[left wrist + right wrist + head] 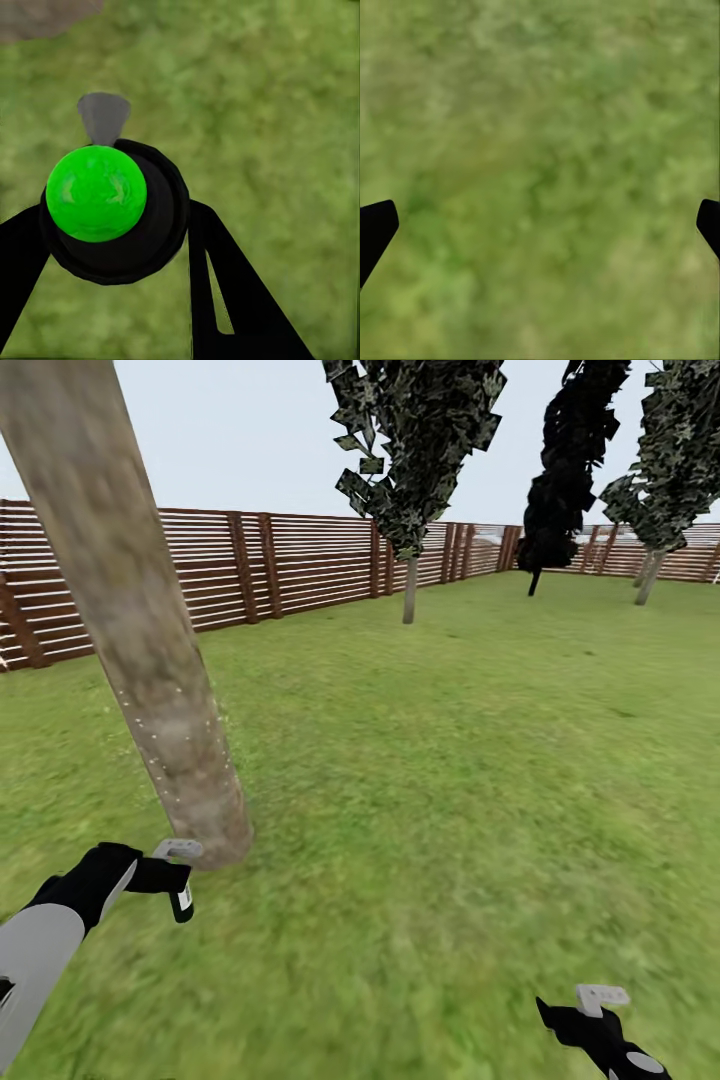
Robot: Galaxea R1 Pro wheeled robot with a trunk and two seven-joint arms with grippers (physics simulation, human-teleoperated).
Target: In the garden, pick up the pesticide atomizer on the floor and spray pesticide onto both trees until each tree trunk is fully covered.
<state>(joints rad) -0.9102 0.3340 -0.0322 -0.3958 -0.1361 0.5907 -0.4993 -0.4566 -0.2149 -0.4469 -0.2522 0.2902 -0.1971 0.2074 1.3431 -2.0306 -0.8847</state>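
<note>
sprayer in hand at the foot of the first tree

the garden lawn (pixel 450 780) fills most of the head view, shut in by a brown slatted fence (pixel 300 565) along the far side. the biggest thing on it is the near tree trunk (pixel 150 660), a leaning, blotchy grey-brown column with a line of tiny white specks down one side and a flared foot in the grass. a second tree (pixel 410 480) of the same kind stands well apart, near the fence, with dark ragged leaves high up.

the left gripper (pixel 172 878) hangs just beside the foot of the near trunk, its fingers pressed in on the spray bottle (pixel 181 888), which hangs below the gripper's grey camera mount with its white label showing. in the left wrist view the bottle (pixel 112 217) sits between the two black fingers (pixel 225 300), green spot toward the camera and the grey nozzle pointing away over grass. the right gripper (pixel 590 1010) is low at the robot's right side, spread wide and holding nothing; in its wrist view the fingertips (pixel 375 225) stand far apart over bare grass.

the task looks to be at the spraying of the first trunk, and only a narrow strip appears dotted. the risks from here: the nozzle seems aimed low, so spray could land on the lawn instead of the bark; the upper trunk and its far side may be missed from this stance; and a loose pinch on the round bottle could let it twist or drop.
</note>
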